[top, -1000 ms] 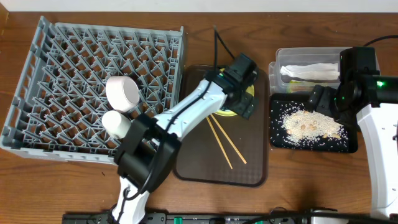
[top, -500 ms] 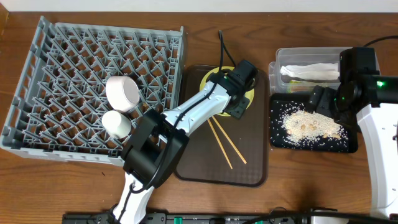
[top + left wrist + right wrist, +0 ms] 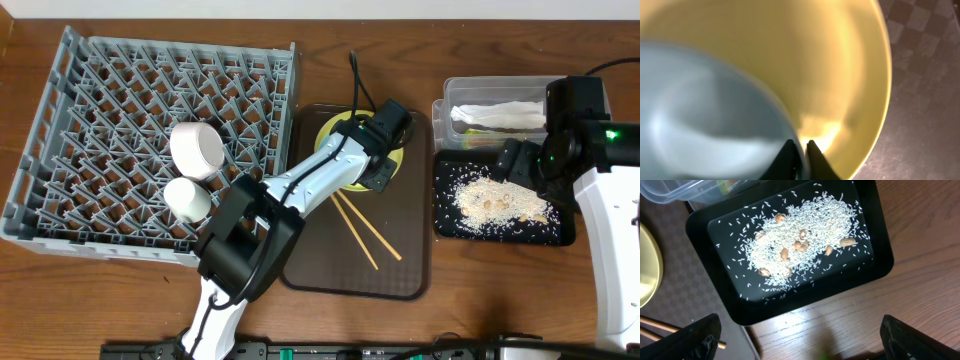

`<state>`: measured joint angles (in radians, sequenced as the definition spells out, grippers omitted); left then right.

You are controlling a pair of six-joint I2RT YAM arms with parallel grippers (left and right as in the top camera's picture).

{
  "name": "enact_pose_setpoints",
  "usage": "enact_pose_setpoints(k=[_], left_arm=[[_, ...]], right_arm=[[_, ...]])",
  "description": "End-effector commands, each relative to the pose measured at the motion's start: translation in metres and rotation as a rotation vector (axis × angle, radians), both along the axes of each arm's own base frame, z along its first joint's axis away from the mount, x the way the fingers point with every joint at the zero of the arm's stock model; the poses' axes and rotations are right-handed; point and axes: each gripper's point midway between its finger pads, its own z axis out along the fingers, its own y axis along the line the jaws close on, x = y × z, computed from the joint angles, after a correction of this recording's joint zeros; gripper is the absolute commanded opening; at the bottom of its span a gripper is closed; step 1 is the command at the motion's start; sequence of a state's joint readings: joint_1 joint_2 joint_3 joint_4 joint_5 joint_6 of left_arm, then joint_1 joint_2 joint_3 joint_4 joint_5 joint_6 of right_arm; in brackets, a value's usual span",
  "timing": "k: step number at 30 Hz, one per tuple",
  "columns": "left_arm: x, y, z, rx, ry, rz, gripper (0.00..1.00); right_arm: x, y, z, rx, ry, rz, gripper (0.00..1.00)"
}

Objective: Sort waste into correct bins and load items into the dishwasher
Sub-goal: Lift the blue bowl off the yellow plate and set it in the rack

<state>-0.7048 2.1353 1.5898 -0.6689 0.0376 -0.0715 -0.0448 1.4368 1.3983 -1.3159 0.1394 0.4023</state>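
Straight in on the light blue bowl (image 3: 705, 115), blurred and close in the lower left of the left wrist view, sitting in the yellow plate (image 3: 840, 60). At the bowl's rim, bottom centre, the left gripper (image 3: 801, 150), fingertips drawn nearly together with only a sliver between; cannot tell whether truly clamped on that rim. From overhead, bowl hidden under the left arm (image 3: 300, 190), plate peeking out just above centre, at the top end of the brown serving tray (image 3: 310, 260). More yellow on show at the plate's upper-left edge than a second ago, with the arm's wrist now a touch lower in frame. Below the plate on the same tray, the chopsticks (image 3: 365, 228), side by side and slanting down to the right, nudged slightly rightward since half a second ago. Out to the left of frame: the grey dish rack (image 3: 120, 80), with the white bowl (image 3: 198, 150) and, just below it, the small white cup (image 3: 187, 198) among the pegs toward its lower right, same places as before. Out to the right: the black tray (image 3: 560, 232) carrying a heap of rice scraps (image 3: 495, 198) with some brown bits, and just above it the clear tub (image 3: 450, 95) with the white napkin (image 3: 495, 115) inside. Over the black tray's upper edge, the right gripper (image 3: 515, 160), fingers spread wide, unmoved across the last second.
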Motion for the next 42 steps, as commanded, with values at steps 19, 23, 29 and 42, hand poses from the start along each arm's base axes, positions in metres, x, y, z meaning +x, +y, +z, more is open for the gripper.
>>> enact_pose_setpoints(k=[19, 23, 29, 42], left_arm=[[0.053, 0.072, 0.174, -0.262, -0.284, 0.159, 0.07], [0.054, 0.087, 0.198, -0.448, -0.232, 0.102, 0.08], [0.065, 0.126, 0.221, -0.751, -0.138, 0.103, 0.08], [0.099, 0.225, 0.224, -1.139, -0.093, 0.161, 0.08]], right_arm=[[0.000, -0.004, 0.006, -0.015, -0.017, -0.018, 0.99], [0.000, -0.004, 0.006, -0.015, -0.017, -0.018, 0.99], [-0.001, -0.004, 0.006, -0.015, -0.015, -0.018, 0.99], [-0.001, -0.002, 0.005, -0.003, -0.012, -0.016, 0.99]])
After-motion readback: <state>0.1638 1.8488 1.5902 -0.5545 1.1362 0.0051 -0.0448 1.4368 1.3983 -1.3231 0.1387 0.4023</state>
